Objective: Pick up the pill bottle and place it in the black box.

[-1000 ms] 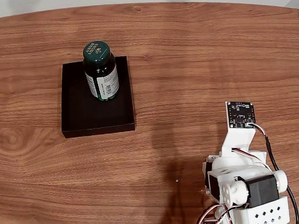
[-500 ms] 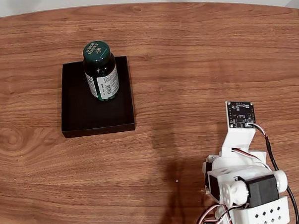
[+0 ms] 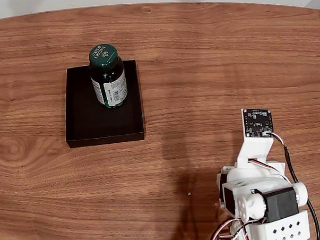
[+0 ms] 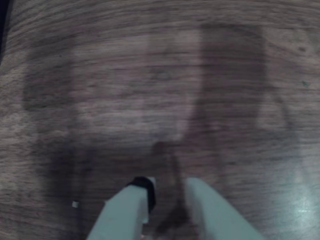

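a: fixed view first, where's the pill bottle?
b: upright inside the black box, toward its far wall. the arm sits well apart from the box.
a: and the wrist view?
b: the gripper hangs over bare table, fingers slightly parted, grasping nothing. the placing looks done.

The table is wood-grain, smooth with a soft sheen. The black box looks matt and even. The pill bottle is glossy dark green, with a paper-like white label. The arm and gripper are smooth white plastic.
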